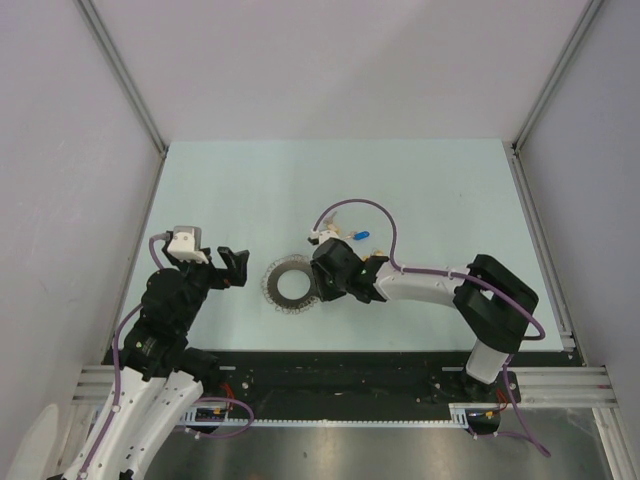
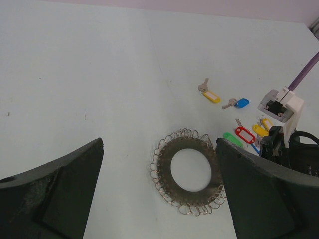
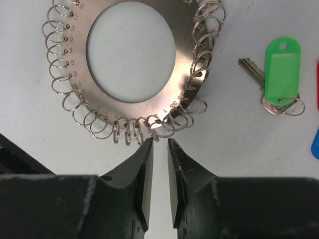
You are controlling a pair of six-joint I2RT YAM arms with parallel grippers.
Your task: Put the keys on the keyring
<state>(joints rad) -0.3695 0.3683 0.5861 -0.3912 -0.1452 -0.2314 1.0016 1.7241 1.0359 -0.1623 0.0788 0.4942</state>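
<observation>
From above, find the keyring (image 1: 290,285) flat on the surface, about halfway between the left and right edges and closer to the near edge than to the far one. See the right hand (image 1: 318,284) low at its right rim, and the left hand (image 1: 236,266) high up, off to its left, not touching. Note the keys (image 1: 352,235) in a small group behind the right hand, toward the far edge.

From the left wrist, look between the fingers (image 2: 60,199) of the left hand: spread fully, grasping nothing. See the keyring lying ahead of them, and past it a yellow-tagged key (image 2: 211,95), a blue-tagged key (image 2: 241,103) and a red-tagged key (image 2: 245,134), all apart from the ring.

From the right wrist, see the right hand almost clenched, with only a narrow gap and nothing inside, tips just at one small loop of the rim. Note the green-tagged key (image 3: 281,69) lying free beside the ring, not yet on any loop.

Seems to be the approach to pinch a single loop. Centre the gap on one loop only, go down to the surface, close gently without catching the neighbours. Use the wide bare surface toward the far and left edges. Mind the arm bases at the near edge, and avoid sweeping the keys.
</observation>
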